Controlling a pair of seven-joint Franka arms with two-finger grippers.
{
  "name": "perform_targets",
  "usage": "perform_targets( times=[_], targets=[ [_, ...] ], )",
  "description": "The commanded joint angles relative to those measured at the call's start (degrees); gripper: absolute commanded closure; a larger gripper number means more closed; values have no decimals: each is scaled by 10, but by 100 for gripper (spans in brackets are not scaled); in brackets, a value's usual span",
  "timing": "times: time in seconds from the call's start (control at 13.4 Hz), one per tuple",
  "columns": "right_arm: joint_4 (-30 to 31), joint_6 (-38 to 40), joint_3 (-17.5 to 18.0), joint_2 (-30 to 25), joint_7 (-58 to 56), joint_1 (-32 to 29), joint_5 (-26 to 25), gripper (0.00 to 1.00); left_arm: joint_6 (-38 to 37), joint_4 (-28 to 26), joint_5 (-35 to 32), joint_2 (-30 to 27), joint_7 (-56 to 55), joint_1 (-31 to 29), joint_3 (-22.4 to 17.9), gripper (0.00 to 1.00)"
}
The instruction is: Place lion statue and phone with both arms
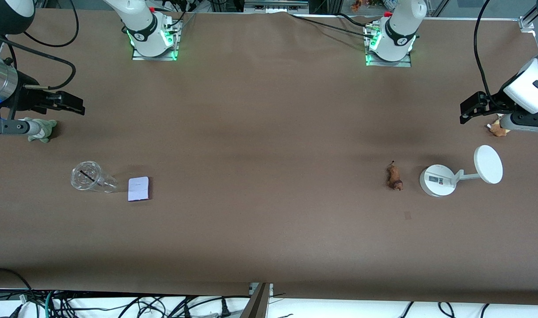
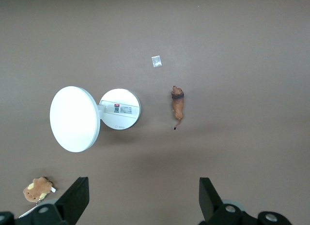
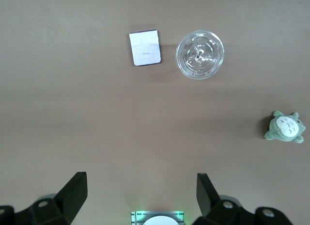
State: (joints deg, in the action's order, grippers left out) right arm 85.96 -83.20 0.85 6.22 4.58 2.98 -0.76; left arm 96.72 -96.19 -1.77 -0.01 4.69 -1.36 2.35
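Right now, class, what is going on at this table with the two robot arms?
Nothing is being handled yet. The left end effector hangs open over the left arm's end of the table, above the tan plush; the right end effector hangs open over the right arm's end, by the grey-green plush. The lion statue lies untouched beside the white stand. The phone lies flat beside a clear cup.

Reddish-brown lion statue (image 1: 394, 176), pale lavender phone (image 1: 139, 188).
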Motion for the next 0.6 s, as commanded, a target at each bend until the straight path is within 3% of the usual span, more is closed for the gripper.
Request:
perform_targets(
  times=[0.0, 0.3, 0.52],
  targets=[
    [71, -29, 7, -64, -2, -4, 8, 0, -12, 20, 7, 10, 12, 0, -1, 0],
    [107, -49, 7, -96, 1, -9, 9, 0, -12, 20, 7, 11, 12, 0, -1, 0],
    [104, -52, 7, -91, -4, -7, 8, 0, -12, 20, 7, 11, 12, 0, -1, 0]
  ],
)
